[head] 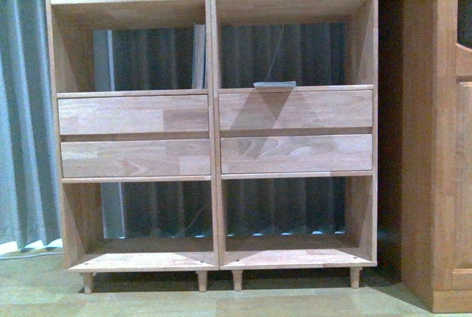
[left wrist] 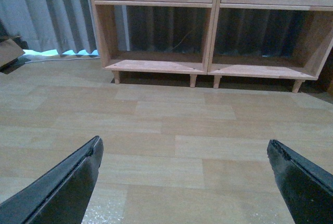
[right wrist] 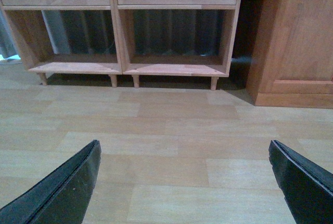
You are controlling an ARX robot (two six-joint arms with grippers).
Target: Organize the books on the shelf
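Far across the floor (left wrist: pixel 166 120) stands the shelf (head: pixel 214 133); a greyish book (head: pixel 274 85) lies flat in its right middle cubby, a thin pale book (head: pixel 199 55) upright left of the divider. Left tool (left wrist: pixel 184 148) and right tool (right wrist: pixel 184 148) gape apart.

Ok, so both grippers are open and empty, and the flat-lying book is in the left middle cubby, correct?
Not quite. The front view shows the flat-lying book in the right middle cubby of the shelf, above the right-hand drawers. The rest holds: the left gripper and right gripper are both open and empty.
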